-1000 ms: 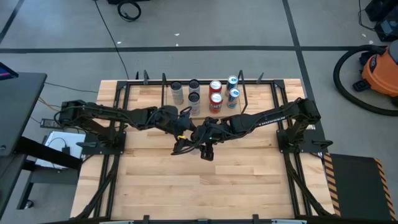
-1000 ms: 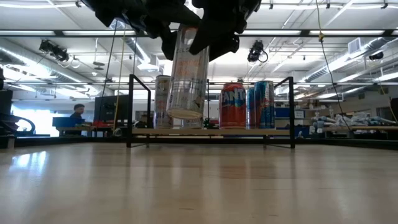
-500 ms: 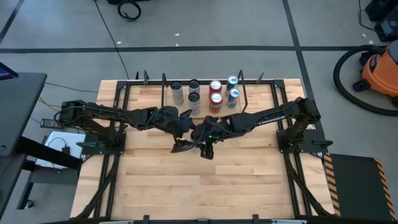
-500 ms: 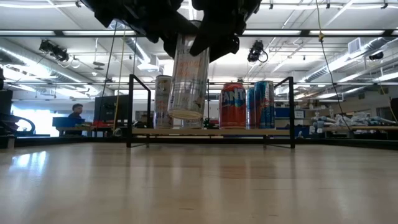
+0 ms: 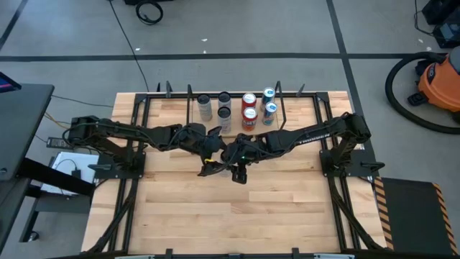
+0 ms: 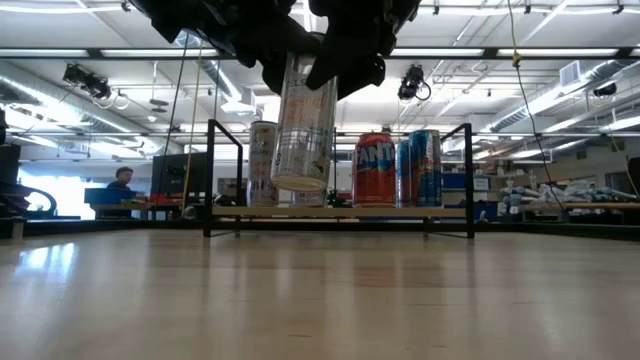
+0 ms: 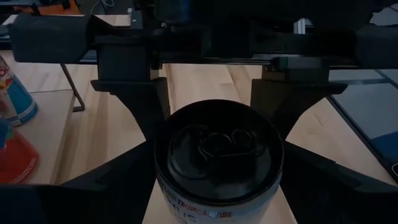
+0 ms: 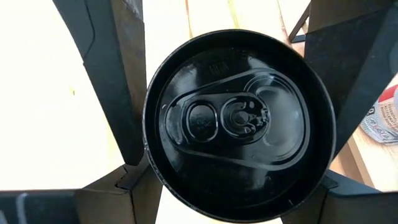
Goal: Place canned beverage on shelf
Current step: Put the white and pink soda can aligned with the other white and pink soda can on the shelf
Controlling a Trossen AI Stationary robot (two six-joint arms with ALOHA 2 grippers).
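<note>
A tall silver can [image 6: 303,120] with a black lid [image 8: 239,124] hangs over the middle of the table. Both grippers are shut on its upper end. My left gripper [image 7: 217,165] reaches in from the table's left [image 5: 214,155]. My right gripper [image 8: 239,177] reaches in from the right [image 5: 238,154]. The can's lower part shows only in the low view. The shelf [image 5: 235,134] stands at the far middle, a black rod frame [image 6: 212,170] around a wood board. Several cans stand on it: silver [image 5: 205,106], red [image 5: 249,111] and blue [image 5: 269,106]. My left gripper pinches the can's side wall just under the rim [image 7: 166,194] between its two fingers [image 7: 106,177]. They come from the table's left, slanting slightly down, across the can. My right gripper pinches the can at its top rim [image 8: 157,169] between its two fingers [image 8: 118,182]. They slant down from the table's right, across the can. The can hangs below both grippers, a little tilted, its bottom [image 6: 300,184] clear of the table.
The near half of the wood table [image 6: 320,300] lies bare below the can. Black frame rails [image 5: 133,180] run along both sides under the arms. Beyond the table are a grey floor and an orange vacuum [image 5: 442,79].
My left gripper has rolled a little about the line it points along, without leaving its place at the can. The can hangs where it did, and neither gripper's finger gap has changed.
</note>
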